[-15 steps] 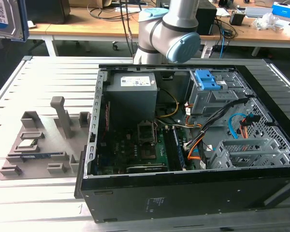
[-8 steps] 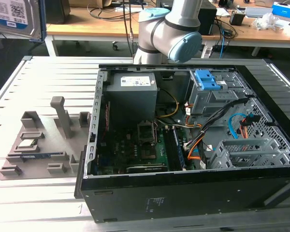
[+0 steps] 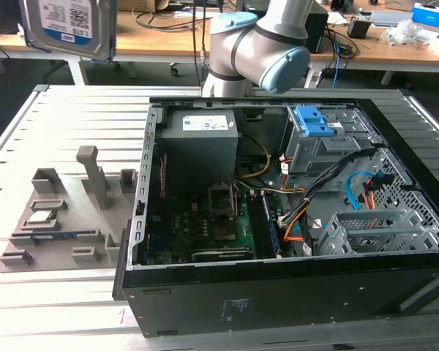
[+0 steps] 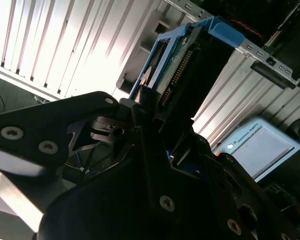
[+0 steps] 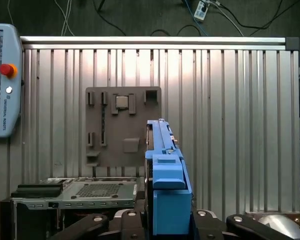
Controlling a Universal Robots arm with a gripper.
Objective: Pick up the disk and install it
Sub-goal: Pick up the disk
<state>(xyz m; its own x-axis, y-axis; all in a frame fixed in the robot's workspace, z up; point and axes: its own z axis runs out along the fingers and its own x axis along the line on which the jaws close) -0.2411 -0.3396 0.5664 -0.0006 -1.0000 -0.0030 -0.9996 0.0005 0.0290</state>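
High above the ribbed table (image 5: 230, 125), pincer (image 5: 167, 222) clamps the disk (image 5: 165, 165); open air around.

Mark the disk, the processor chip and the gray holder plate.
disk (image 5: 167, 192), first wrist view, blue carrier end
processor chip (image 5: 122, 102), first wrist view, top face
gray holder plate (image 5: 117, 127), first wrist view, bare middle

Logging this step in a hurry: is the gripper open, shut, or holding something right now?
Gripper: shut on the disk, which it holds edge-on.
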